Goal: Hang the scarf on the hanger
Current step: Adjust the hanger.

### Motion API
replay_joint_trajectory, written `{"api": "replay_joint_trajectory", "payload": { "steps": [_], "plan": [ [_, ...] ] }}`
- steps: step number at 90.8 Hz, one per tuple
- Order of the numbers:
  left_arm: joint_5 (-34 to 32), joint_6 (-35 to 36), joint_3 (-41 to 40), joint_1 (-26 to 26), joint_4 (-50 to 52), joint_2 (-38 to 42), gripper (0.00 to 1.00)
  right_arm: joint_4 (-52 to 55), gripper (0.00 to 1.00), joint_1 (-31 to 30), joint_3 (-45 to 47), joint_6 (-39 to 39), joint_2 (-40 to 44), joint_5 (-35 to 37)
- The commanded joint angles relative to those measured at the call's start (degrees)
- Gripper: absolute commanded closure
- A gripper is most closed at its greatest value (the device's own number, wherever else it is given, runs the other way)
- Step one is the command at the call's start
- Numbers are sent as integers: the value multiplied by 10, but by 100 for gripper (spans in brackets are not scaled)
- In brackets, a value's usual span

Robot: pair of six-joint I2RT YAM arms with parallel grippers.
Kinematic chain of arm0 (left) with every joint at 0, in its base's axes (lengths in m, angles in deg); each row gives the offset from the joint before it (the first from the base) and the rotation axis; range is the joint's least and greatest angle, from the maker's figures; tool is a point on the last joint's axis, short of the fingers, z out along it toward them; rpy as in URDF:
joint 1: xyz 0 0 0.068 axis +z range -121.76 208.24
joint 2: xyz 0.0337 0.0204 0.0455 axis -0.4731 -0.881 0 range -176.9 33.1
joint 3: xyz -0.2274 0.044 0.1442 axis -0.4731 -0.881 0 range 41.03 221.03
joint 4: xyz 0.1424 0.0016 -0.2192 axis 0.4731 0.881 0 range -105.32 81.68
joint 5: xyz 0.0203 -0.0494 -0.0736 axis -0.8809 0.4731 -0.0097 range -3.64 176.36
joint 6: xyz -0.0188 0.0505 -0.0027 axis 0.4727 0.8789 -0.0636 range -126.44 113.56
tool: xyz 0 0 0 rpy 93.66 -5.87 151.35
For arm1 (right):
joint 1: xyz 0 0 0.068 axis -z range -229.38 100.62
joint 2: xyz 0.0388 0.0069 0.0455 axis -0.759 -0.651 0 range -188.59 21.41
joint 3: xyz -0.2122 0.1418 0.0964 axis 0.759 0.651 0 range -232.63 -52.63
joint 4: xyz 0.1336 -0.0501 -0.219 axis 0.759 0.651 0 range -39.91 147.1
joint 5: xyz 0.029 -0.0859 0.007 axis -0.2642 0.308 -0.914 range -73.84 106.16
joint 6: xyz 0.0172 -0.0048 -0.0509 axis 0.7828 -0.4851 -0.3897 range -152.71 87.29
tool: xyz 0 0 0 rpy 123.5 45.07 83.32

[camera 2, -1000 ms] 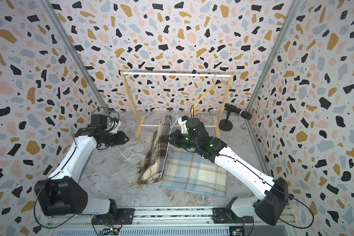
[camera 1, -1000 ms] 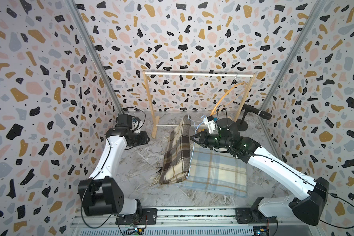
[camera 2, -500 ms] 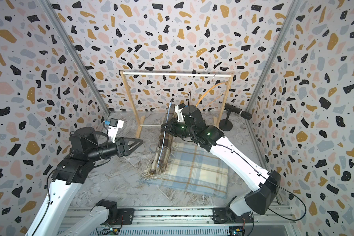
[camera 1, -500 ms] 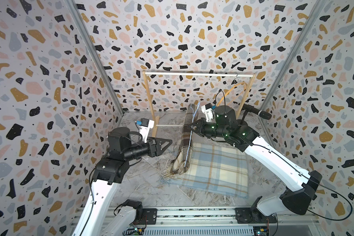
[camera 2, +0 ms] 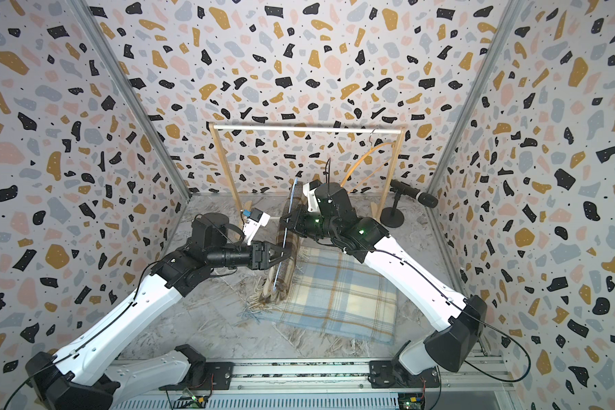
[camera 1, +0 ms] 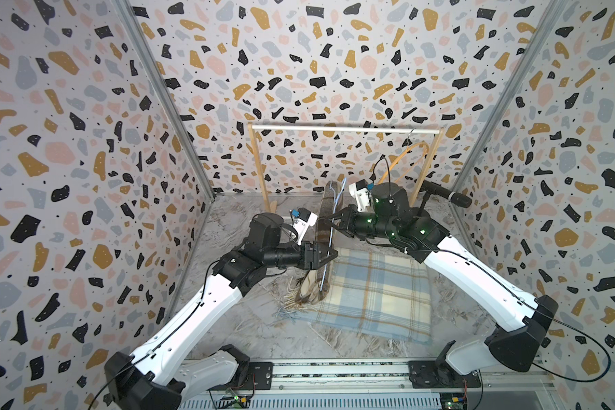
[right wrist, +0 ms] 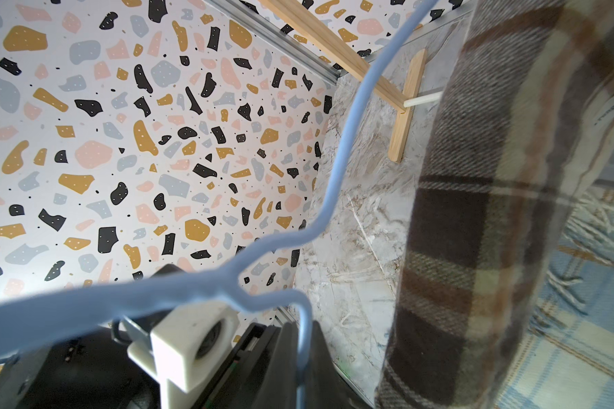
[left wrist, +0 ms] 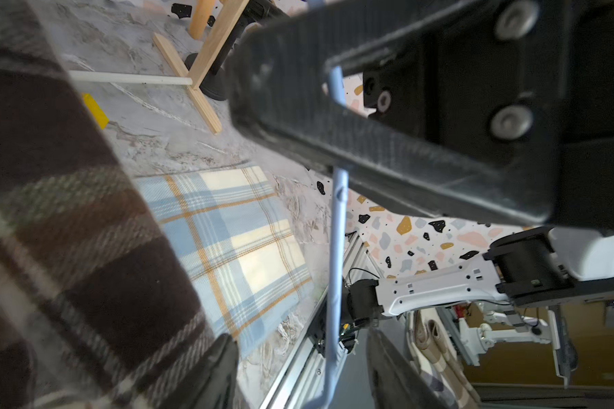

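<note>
Plenty crowds the middle here: the brown plaid scarf stands lifted in a tall narrow fold between the two arms, alongside the blue hanger, its fringed end trailing on the bench at the left edge of a blue plaid scarf that lies flat; how it sits on the hanger I cannot tell; the right claw is clamped on the hanger's wire; the left claw has its jaws apart, the wire between them and the brown scarf just beside; at the far side a wooden rack carries an orange hanger, the right arm crossing in front of its lower end; a microphone on a stand sits far right; that makes two scarves, two hangers, one rack; a label on the brown scarf is too blurred to read.
</note>
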Motion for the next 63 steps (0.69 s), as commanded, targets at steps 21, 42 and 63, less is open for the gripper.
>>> {"api": "replay_joint_trajectory", "payload": {
  "steps": [21, 42, 63],
  "plan": [
    [19, -56, 20, -12, -103, -7, 95, -45, 100, -1, -34, -45, 24, 2],
    [1, -72, 27, -12, -114, 4, 100, -24, 96, -1, -48, -84, 22, 3],
    [-62, -77, 43, -11, -110, 33, 100, 46, 64, -1, -54, -182, 57, 53]
  ]
}}
